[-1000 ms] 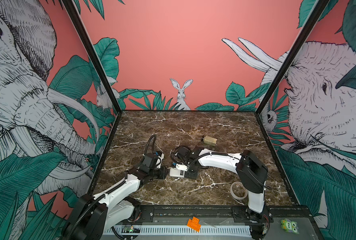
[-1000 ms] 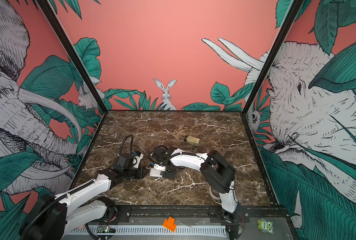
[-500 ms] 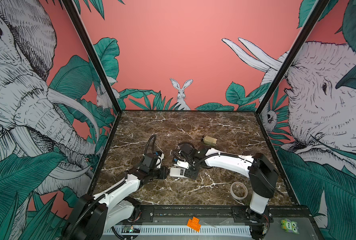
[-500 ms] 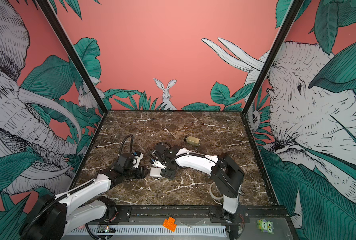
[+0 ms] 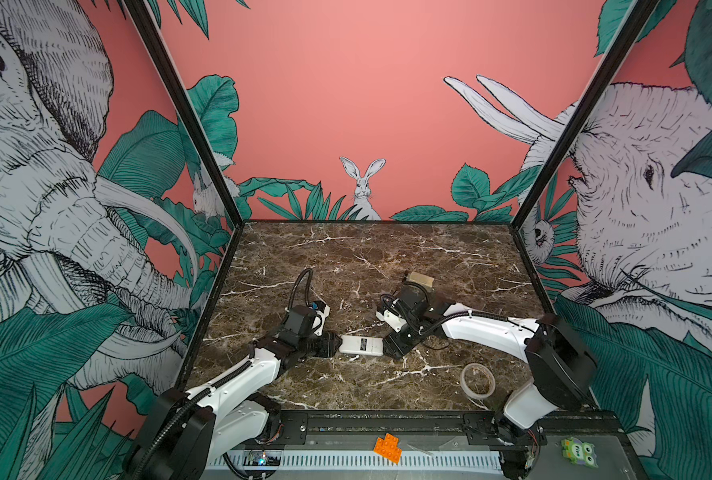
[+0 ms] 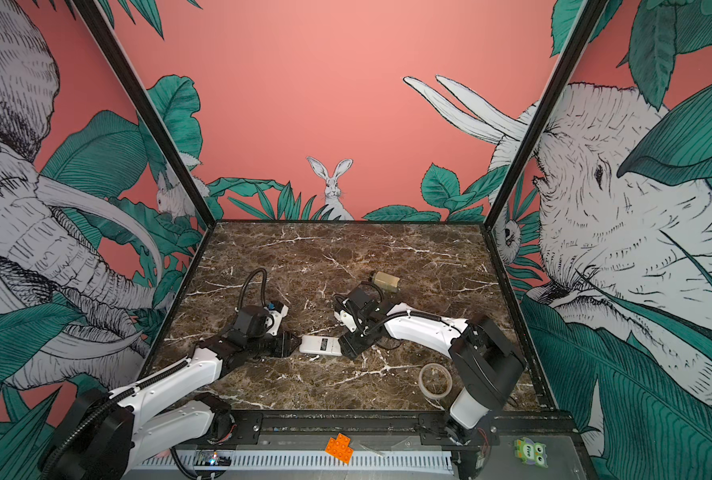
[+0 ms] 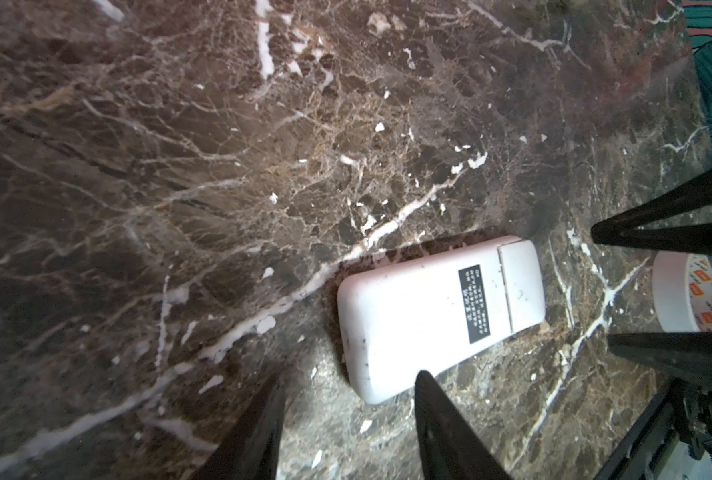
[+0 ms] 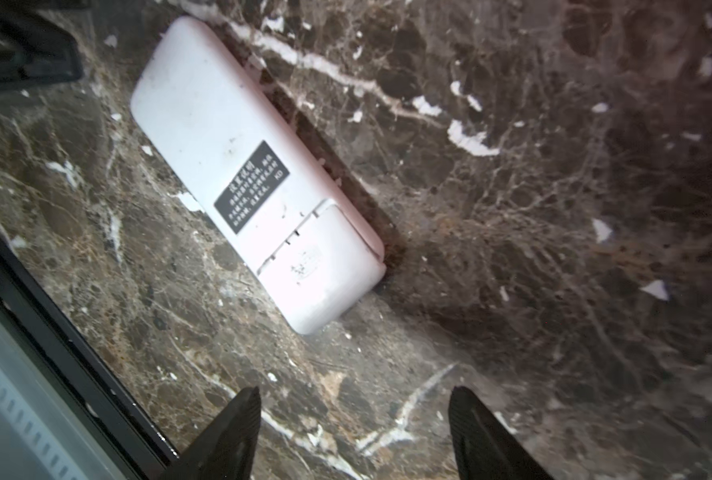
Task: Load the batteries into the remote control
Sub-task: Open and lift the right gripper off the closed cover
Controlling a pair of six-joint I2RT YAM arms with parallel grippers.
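**Remote lies label-up between two released sets of fingers**

We see the remote control [image 5: 361,345] lying flat on the marble worktop [image 5: 346,257], its white back and black label facing up. In both top views it sits toward the front middle of the surface. Its long axis runs from side to side between the two arms. The left fingers [image 5: 331,345] are just beside its left end and the right fingers [image 5: 392,348] are near its right end. The cover panel on the back sits in place at the end nearer the right arm.

In the left wrist view the left fingers are spread apart with only worktop between them. One tip reaches the remote's near corner, and we cannot tell whether it touches. In the right wrist view the right fingers are also spread wide and hold nothing, with a strip of bare marble between their tips and the remote.

A roll of clear tape [image 5: 477,380] lies on the worktop at the front right, apart from the remote. A beige block [image 5: 420,279] rests just behind the right arm's wrist. On the grey ledge in front of the worktop lie an orange toy brick [image 5: 387,446] and, farther right, a small green owl figure [image 5: 578,453].
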